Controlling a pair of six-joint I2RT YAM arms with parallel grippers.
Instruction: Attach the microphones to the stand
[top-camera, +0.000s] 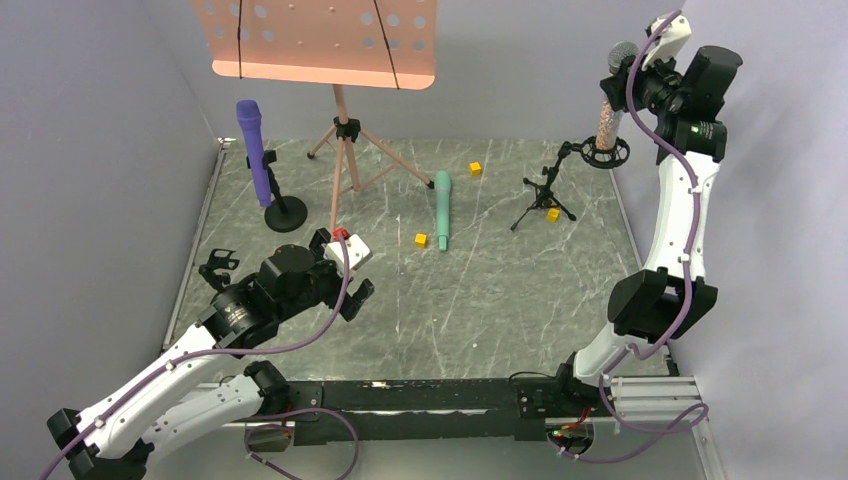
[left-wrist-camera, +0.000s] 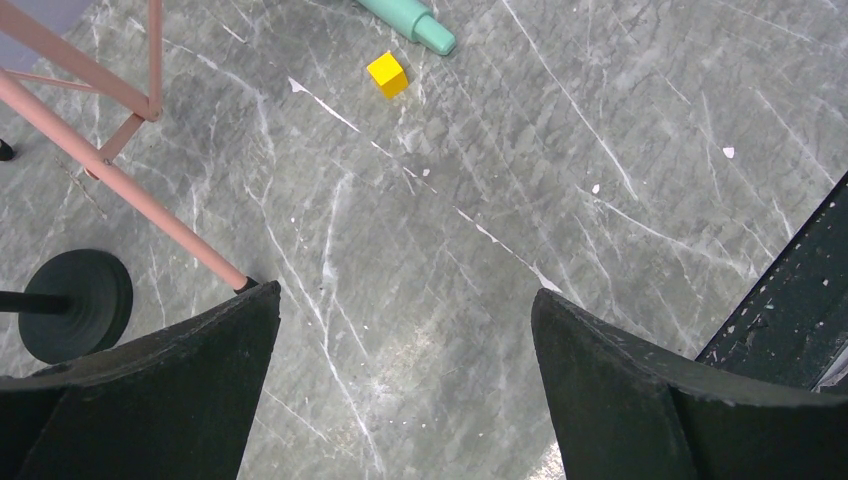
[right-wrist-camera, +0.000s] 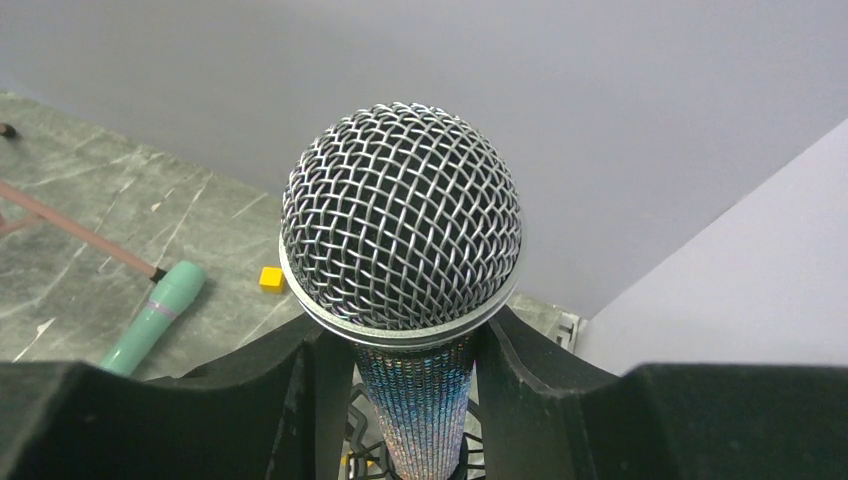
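The purple microphone (top-camera: 250, 140) stands upright in a clip on a round-based stand (top-camera: 285, 213) at the back left. The teal-green microphone (top-camera: 441, 210) lies flat mid-table; its end shows in the left wrist view (left-wrist-camera: 410, 20) and it also shows in the right wrist view (right-wrist-camera: 155, 315). My right gripper (top-camera: 622, 78) (right-wrist-camera: 415, 350) is shut on the glittery microphone (top-camera: 608, 115) (right-wrist-camera: 400, 220) just below its mesh head. It holds the microphone upright with its lower end in the ring mount of the black tripod stand (top-camera: 603, 153). My left gripper (top-camera: 350, 290) (left-wrist-camera: 405, 300) is open and empty above bare table.
A pink music stand (top-camera: 330, 40) stands at the back, its legs (left-wrist-camera: 130, 190) close to my left gripper. Yellow cubes lie near the teal microphone (top-camera: 421, 239), at the back (top-camera: 475, 168) and by the tripod (top-camera: 552, 214). A small black clip (top-camera: 218, 265) sits at the left edge. Walls close three sides.
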